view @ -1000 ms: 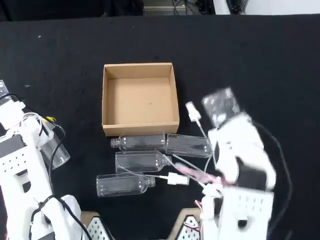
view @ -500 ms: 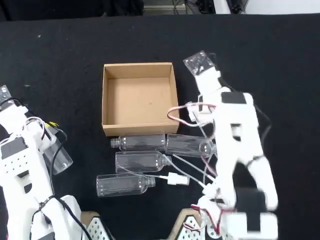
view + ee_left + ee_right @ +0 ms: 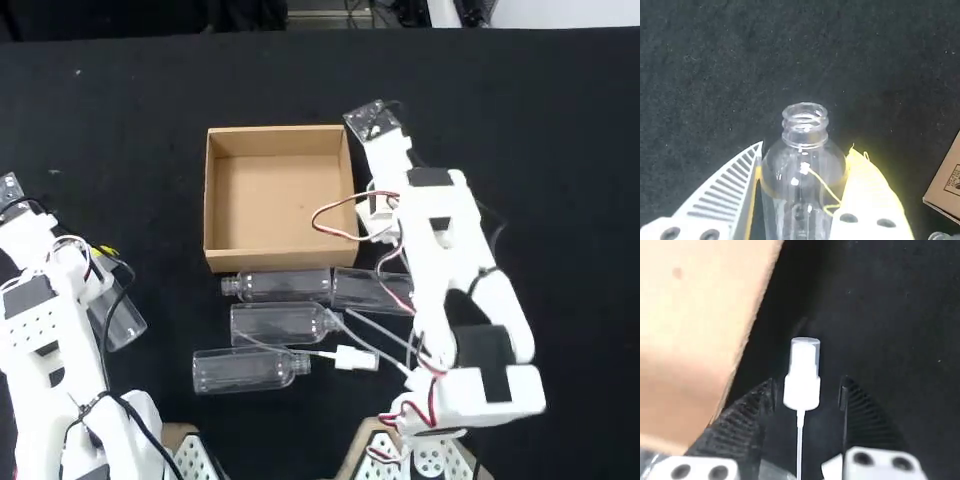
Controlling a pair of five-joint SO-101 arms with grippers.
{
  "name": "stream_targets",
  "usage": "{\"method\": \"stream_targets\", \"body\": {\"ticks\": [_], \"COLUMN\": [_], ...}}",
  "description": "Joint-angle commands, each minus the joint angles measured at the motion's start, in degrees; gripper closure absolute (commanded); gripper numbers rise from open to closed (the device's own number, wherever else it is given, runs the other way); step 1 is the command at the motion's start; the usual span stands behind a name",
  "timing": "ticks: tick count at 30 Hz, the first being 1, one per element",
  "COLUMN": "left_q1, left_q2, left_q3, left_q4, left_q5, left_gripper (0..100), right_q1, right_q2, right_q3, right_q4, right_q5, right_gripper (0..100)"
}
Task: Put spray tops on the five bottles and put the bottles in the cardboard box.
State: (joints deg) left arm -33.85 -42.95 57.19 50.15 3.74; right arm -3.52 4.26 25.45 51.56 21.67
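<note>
A black, faintly speckled table surface (image 3: 540, 120) lies under the right gripper (image 3: 806, 384) and the left gripper (image 3: 805, 150) alike, and beyond the right gripper, past the table's far edge, lie dark cables (image 3: 375, 12) and, further to its right, a white surface (image 3: 570, 12).

Even overhead light, black table (image 3: 120, 90) dull and dark, small bright glints on the clear bottle (image 3: 802, 165), shadows faint.

Robotics lab bench
A black-clothed table (image 3: 560, 120) carries 2 white printed arms (image 3: 455, 270) with bare servo wiring (image 3: 345, 203); loose cables (image 3: 375, 10) lie beyond its far edge.
</note>
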Motion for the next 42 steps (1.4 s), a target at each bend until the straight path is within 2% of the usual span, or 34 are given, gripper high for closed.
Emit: {"method": "stream_targets", "body": {"ticks": [1,6,10,11,20,24,28,33,38,42], "left_q1": [0.2,0.2,0.2,0.2,0.7,1.5,4.4,8.8,14.5,15.9], "left_q2": [-2.0,-2.0,-2.0,-2.0,-2.0,-2.0,-3.2,-12.9,-25.7,-31.9], "left_q3": [-0.5,-0.5,-0.5,-0.5,-0.5,-0.6,-1.8,-1.8,-0.2,1.4], "left_q4": [-0.7,-0.7,-0.7,-0.7,-0.7,-1.1,-0.6,-0.7,-1.2,-1.2], "left_q5": [0.4,0.4,0.4,0.4,0.4,1.0,3.5,3.6,3.4,3.4], "left_gripper": [97,97,97,97,97,97,97,97,97,97], "right_q1": [1.8,2.1,4.1,5.2,17.1,17.2,14.0,6.9,-4.2,-15.4], "right_q2": [2.5,6.7,7.0,6.5,-8.4,-19.6,-32.7,-48.7,-59.3,-63.8], "right_q3": [-3.6,-3.6,-3.6,-3.6,-6.6,-7.0,-6.8,-6.6,-6.6,-6.9], "right_q4": [-3.6,-5.2,-5.2,-5.0,-4.8,-4.8,-4.8,-4.8,-4.0,-5.4], "right_q5": [0.2,2.4,2.6,2.6,2.3,-4.0,-10.8,-18.5,-21.7,-23.8], "right_gripper": [80.2,81.2,99.6,96.9,98.8,98.8,98.8,98.8,98.8,98.7]}}
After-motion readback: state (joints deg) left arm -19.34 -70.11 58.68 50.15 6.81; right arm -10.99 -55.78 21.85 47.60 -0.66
